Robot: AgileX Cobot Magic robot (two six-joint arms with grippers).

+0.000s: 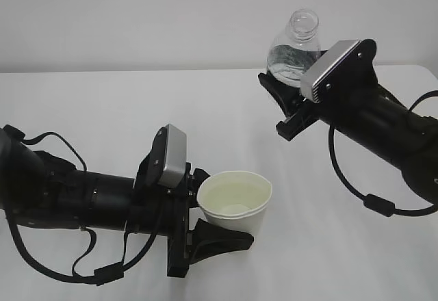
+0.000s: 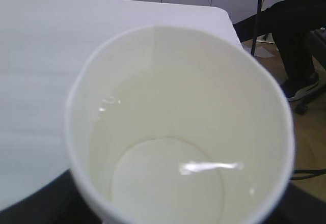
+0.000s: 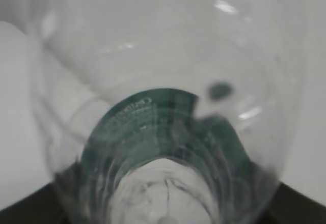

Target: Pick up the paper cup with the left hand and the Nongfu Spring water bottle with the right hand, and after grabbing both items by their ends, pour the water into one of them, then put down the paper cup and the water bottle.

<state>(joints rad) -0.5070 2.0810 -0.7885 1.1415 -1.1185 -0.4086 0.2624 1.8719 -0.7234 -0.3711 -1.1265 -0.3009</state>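
Note:
My left gripper (image 1: 217, 213) is shut on the white paper cup (image 1: 235, 193), holding it low on the wall with the mouth up. In the left wrist view the paper cup (image 2: 173, 81) fills the frame, and clear water (image 2: 168, 183) with a bright glint lies in its bottom. Up at the right, my right gripper (image 1: 290, 100) is shut on the lower end of the capless Nongfu Spring water bottle (image 1: 294, 49), whose open mouth points upward. The right wrist view looks along the Nongfu Spring water bottle (image 3: 168, 71) toward its base, with the green label (image 3: 153, 127) showing through the wall.
The white table (image 1: 137, 109) stretches under both arms, with a pale wall behind it. In the left wrist view the table's far corner (image 2: 214, 12) ends before a wooden floor, where a dark chair or legs (image 2: 298, 40) stand.

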